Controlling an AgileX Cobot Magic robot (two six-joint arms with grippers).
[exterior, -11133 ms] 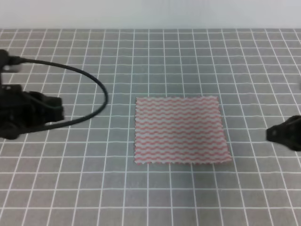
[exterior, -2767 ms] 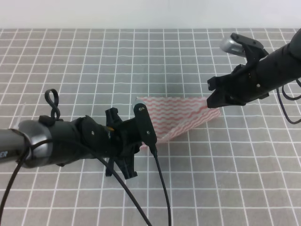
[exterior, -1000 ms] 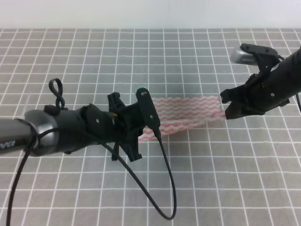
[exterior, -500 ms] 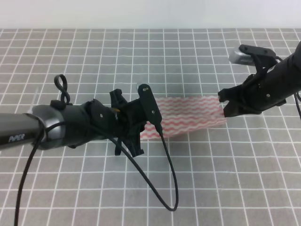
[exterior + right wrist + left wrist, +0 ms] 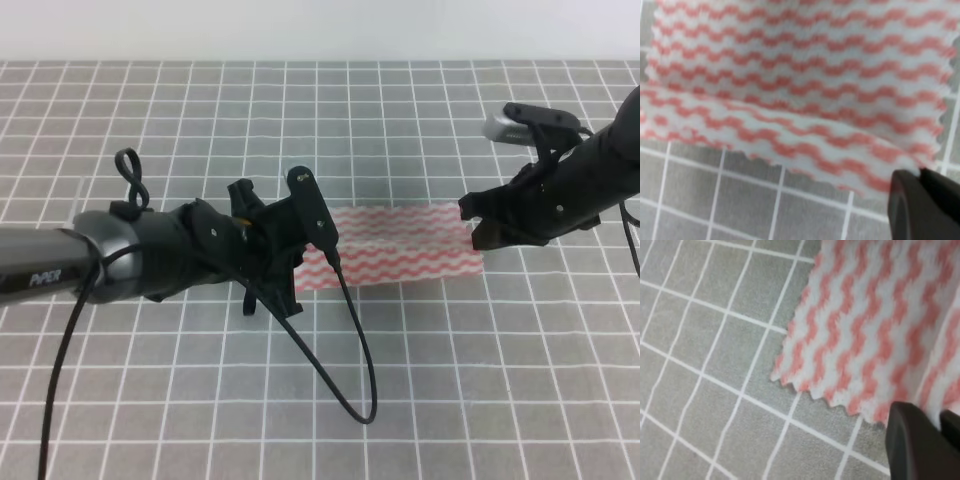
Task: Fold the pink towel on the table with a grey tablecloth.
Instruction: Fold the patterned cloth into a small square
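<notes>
Pink towel (image 5: 400,245) now half-width strip on grey surface (image 5: 450,380), flat a while ago. First fold nearly laid. Left jaws (image 5: 305,240), right jaws (image 5: 478,228) each pinching an end.

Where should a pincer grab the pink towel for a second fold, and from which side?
Take the towel at a short end, at the zigzag corner that lies flat on the grey cloth. It now forms a long, narrow folded band, so probably come from above at either end and pinch both layers together.
</notes>
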